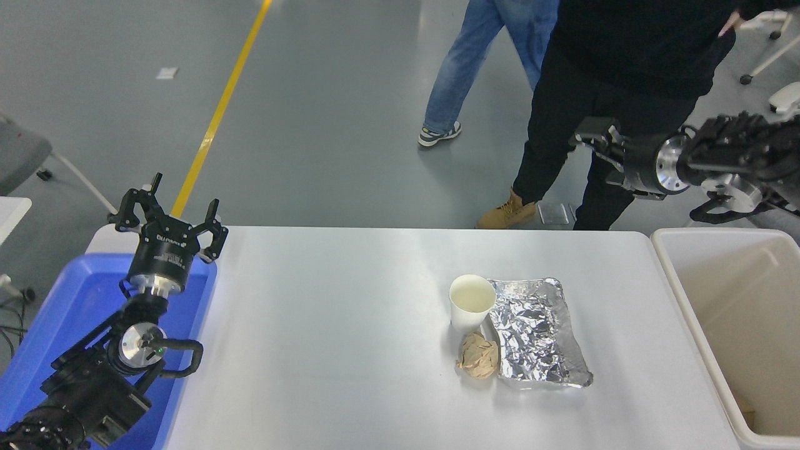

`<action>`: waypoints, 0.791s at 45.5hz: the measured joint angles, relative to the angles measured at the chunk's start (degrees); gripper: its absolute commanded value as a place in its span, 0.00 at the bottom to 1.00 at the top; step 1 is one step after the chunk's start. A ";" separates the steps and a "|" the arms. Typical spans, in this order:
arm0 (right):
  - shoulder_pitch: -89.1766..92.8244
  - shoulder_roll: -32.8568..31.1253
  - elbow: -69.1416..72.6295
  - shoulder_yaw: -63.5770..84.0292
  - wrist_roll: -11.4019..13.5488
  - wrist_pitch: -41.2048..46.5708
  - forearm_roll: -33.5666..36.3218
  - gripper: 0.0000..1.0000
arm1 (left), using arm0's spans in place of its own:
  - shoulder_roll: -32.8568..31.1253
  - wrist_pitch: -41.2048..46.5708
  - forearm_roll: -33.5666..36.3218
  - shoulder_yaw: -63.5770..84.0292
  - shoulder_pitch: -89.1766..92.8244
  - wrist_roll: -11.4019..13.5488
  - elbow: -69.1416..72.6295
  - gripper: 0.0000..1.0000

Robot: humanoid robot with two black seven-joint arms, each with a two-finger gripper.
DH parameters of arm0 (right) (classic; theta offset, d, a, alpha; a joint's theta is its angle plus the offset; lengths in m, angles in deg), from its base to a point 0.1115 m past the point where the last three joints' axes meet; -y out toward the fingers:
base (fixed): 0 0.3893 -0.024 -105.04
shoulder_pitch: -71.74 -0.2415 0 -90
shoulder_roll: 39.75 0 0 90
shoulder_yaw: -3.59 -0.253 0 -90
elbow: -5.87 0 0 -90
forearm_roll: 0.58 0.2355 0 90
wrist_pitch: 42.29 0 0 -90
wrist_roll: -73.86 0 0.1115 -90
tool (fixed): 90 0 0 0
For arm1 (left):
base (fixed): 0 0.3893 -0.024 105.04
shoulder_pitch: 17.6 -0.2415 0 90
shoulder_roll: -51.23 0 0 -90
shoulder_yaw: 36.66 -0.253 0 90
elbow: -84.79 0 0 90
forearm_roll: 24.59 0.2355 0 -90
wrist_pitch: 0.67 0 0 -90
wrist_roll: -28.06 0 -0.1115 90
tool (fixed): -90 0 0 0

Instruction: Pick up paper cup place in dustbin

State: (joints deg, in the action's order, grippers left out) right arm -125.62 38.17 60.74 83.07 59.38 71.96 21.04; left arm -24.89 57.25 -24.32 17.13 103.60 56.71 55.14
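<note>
The white paper cup (472,302) stands upright on the white table (337,337), right of centre, touching the left edge of a foil tray. The off-white dustbin (670,275) sits at the table's right end, its deep cream interior showing. My right gripper (592,153) is raised high over the table's far right edge and points left, well above and to the right of the cup. It is dark against a person's black trousers. My left gripper (170,215) is parked open at the lower left, over a blue tray.
A crumpled foil tray (537,331) lies right of the cup, and a brown paper ball (478,355) sits just in front of it. A blue tray (69,312) is at the left end. Two people (625,56) stand at the far side.
</note>
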 measured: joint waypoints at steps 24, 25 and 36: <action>-17.67 8.53 7.90 -0.63 0.39 18.29 -7.44 1.00 | 0.00 0.00 -0.02 0.03 0.00 0.00 0.03 0.98; -18.03 8.76 8.00 -0.91 0.40 18.50 -7.61 1.00 | 0.00 0.00 -0.02 0.04 0.00 0.00 0.03 0.98; -21.16 11.02 8.73 -3.25 0.40 20.04 -8.73 1.00 | 0.00 0.00 0.00 0.06 -0.01 0.00 0.02 0.98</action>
State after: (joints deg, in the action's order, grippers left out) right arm -146.77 49.20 69.48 79.82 59.78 92.00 12.31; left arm -24.89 57.25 -24.32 17.19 103.60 56.71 55.16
